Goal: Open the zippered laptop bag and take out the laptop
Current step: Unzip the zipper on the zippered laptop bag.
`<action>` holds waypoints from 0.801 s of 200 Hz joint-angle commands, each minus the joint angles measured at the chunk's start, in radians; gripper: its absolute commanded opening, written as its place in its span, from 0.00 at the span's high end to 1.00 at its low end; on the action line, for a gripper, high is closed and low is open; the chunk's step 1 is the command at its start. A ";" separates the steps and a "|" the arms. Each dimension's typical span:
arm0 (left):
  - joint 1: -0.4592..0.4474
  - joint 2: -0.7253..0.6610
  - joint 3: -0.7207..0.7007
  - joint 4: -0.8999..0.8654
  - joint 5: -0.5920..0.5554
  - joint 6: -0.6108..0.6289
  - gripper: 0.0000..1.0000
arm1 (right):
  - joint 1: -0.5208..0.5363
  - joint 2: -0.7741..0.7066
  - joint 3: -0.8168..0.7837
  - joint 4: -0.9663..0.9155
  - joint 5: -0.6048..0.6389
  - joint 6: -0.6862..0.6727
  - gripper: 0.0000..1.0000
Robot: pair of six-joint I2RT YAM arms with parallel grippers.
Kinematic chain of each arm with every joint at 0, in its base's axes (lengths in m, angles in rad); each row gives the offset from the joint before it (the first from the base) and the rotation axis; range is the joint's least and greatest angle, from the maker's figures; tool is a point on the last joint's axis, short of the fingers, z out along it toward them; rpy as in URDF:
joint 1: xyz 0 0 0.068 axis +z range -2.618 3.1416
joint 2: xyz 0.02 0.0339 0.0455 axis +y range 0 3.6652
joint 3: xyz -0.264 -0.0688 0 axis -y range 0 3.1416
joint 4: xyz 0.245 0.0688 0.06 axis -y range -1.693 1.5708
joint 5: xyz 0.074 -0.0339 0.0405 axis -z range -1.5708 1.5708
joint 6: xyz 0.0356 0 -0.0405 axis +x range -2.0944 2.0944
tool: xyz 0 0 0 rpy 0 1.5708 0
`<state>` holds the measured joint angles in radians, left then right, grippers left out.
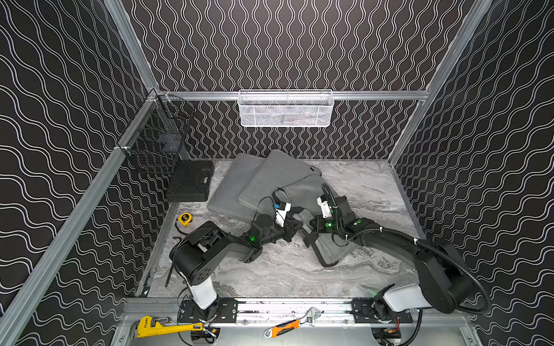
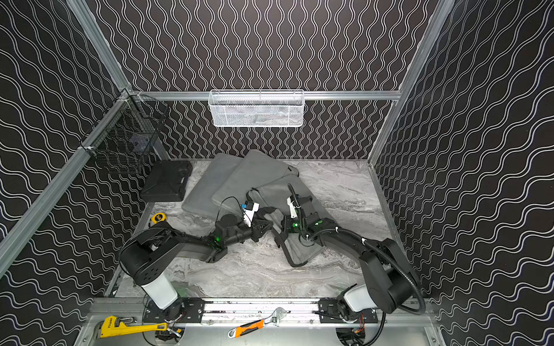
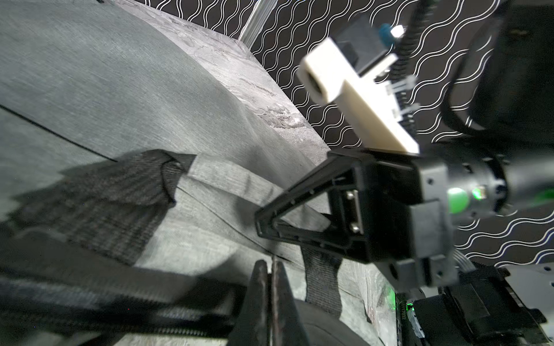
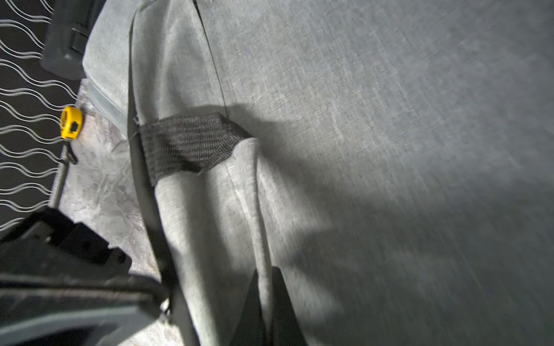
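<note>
Grey bag [image 1: 302, 191] lies mid-table [image 1: 284, 275], overlapping two grey sleeves [image 1: 260, 179] behind it. My right gripper [image 4: 265, 293] pinches a fabric fold. My left gripper [image 3: 271, 287] is pressed together at the seam; anything held unclear

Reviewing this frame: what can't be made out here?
The laptop: no view shows it; the laptop bag's grey fabric would cover it.
The zipper's state: too fine in both top views; wrist views blurred.
What the shut left gripper pinches: left wrist view, its fingers hide it.
Contents of the white basket: too small in both top views.
</note>
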<state>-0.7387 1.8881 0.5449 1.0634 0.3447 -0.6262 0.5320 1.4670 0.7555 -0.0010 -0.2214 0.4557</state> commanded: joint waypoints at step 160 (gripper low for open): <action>-0.255 -0.008 0.102 -0.176 -0.080 0.197 1.00 | -0.205 -0.008 0.008 0.028 -0.057 0.052 1.00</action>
<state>-0.9897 1.9026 0.6331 0.9394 0.2634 -0.4896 0.3698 1.4979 0.7700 0.0181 -0.3672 0.5064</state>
